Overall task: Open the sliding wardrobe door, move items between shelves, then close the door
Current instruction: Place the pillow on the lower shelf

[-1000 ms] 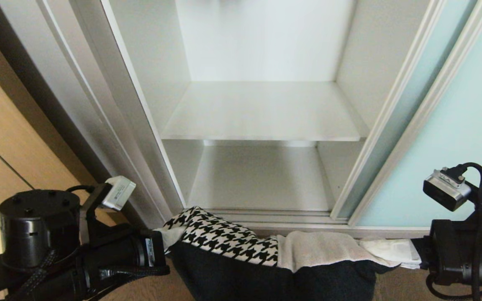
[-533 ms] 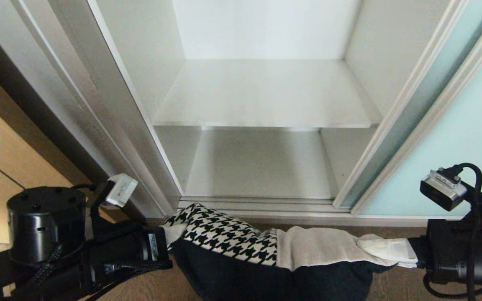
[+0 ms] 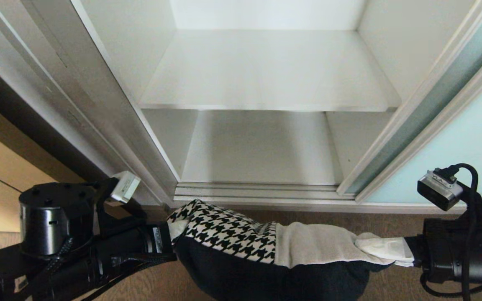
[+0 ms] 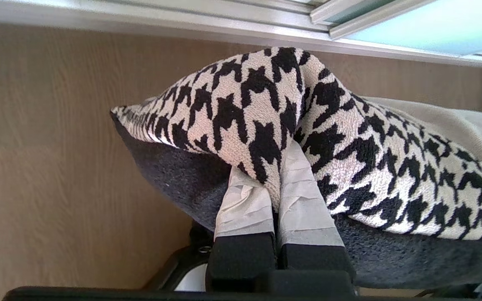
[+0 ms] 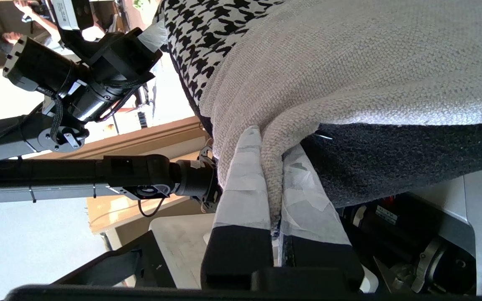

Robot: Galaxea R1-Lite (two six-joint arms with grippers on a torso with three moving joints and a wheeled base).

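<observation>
As it is slung between two grips, the cushion [image 3: 266,242] is judged soft, light and pliable: the middle sags, and the fabric puckers where it is pinched. Cover: coarse weave, houndstooth on the robot's left half, plain grey-beige on the right, black beneath; unlikely to slip. It is not judged fragile. Hold is best taken at the end corners, where a fold of cover can be gathered; a one-sided hold would probably let the far end droop.

Left gripper [image 4: 272,196]: taped fingers [image 4: 303,200] are closed narrowly on a fold of houndstooth at the left end.

Right gripper [image 5: 271,192]: taped fingers are likewise clamped on a ridge of beige cover at the right end.

Position: the cushion is carried off the floor [image 3: 375,288], spanning from gripper to gripper, just in front of the wardrobe's threshold and outside the compartment. Two bare shelves [image 3: 266,71] are seen beyond it. The door [image 3: 467,150] is slid to the right, clear of the opening.
</observation>
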